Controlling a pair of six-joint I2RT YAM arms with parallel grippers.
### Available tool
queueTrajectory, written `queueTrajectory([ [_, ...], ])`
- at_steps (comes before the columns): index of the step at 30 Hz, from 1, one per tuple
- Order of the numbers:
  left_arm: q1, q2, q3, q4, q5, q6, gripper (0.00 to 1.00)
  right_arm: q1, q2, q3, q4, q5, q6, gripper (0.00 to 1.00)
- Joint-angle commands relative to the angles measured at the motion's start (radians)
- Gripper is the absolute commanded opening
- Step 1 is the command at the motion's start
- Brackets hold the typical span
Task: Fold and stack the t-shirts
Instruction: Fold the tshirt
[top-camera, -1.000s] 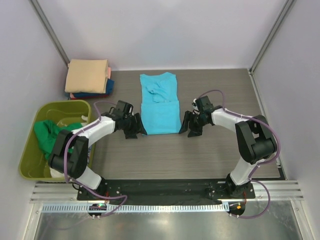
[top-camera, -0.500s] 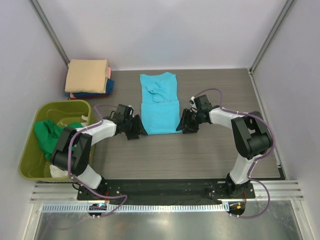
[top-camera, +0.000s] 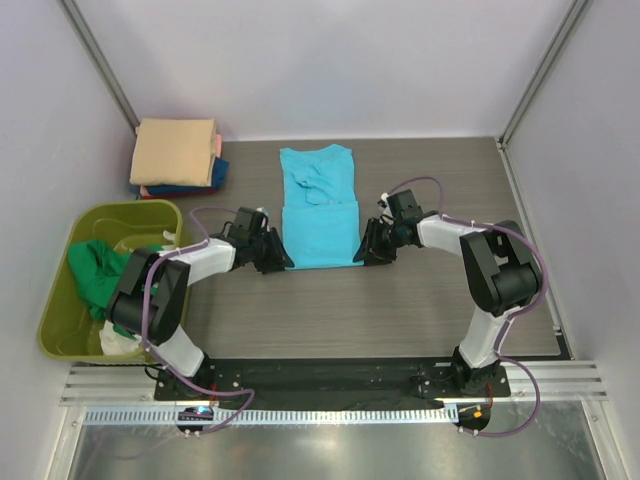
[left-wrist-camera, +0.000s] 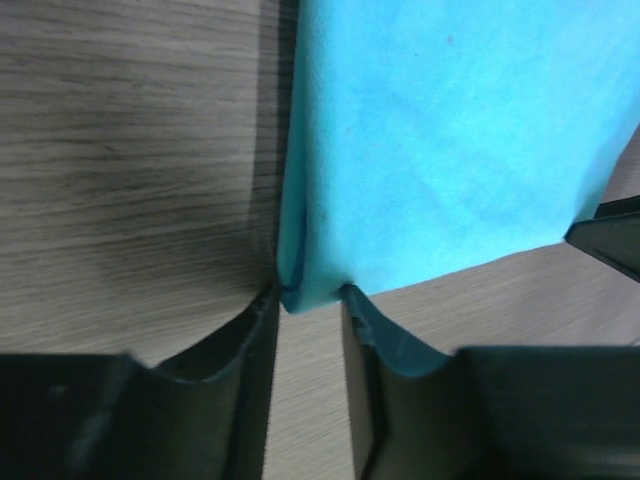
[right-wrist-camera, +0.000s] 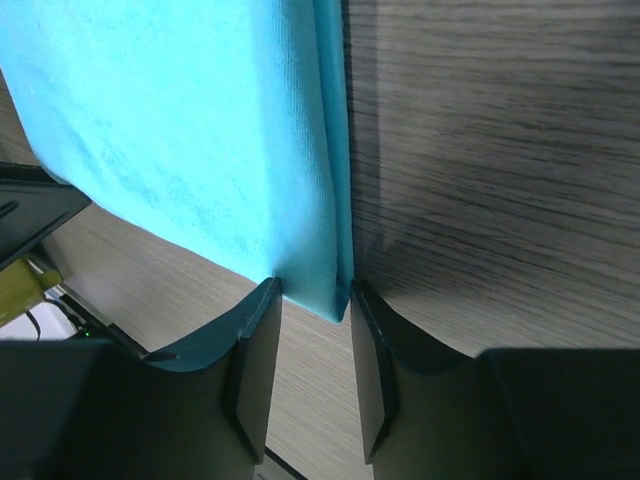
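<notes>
A bright turquoise t-shirt (top-camera: 320, 215) lies partly folded, its lower half doubled up, in the middle of the table. My left gripper (top-camera: 280, 258) is at the shirt's near left corner and my right gripper (top-camera: 365, 255) is at its near right corner. In the left wrist view the shirt's (left-wrist-camera: 450, 140) corner sits between the parted fingertips of the left gripper (left-wrist-camera: 310, 295). In the right wrist view the shirt's (right-wrist-camera: 190, 130) folded edge sits between the parted fingertips of the right gripper (right-wrist-camera: 315, 295). Both grippers are low on the table.
A stack of folded shirts (top-camera: 177, 155), tan on top with dark blue and pink/red below, sits at the back left. An olive-yellow bin (top-camera: 60, 300) on the left holds a green shirt (top-camera: 95, 270) and a white one (top-camera: 118, 340).
Both grippers were already at the shirt's near corners and are now closing there, with each corner between a pair of fingertips. The shirt has not moved.
</notes>
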Motion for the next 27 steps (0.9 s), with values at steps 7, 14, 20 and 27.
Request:
queueTrajectory([
  [7, -0.003, 0.046, -0.034, 0.068, -0.023, 0.0, 0.03, 0.004, 0.047, -0.014, 0.002, 0.045, -0.03, 0.21],
  [14, -0.006, 0.012, -0.035, 0.076, 0.017, -0.01, 0.0, 0.004, 0.01, -0.04, 0.008, 0.041, -0.026, 0.01],
  [20, -0.07, -0.147, -0.05, -0.043, -0.006, -0.03, 0.0, 0.004, -0.109, -0.097, -0.015, 0.041, -0.012, 0.01],
  [27, -0.252, -0.4, -0.058, -0.263, -0.108, -0.127, 0.0, 0.031, -0.414, -0.223, -0.157, 0.058, 0.023, 0.01],
])
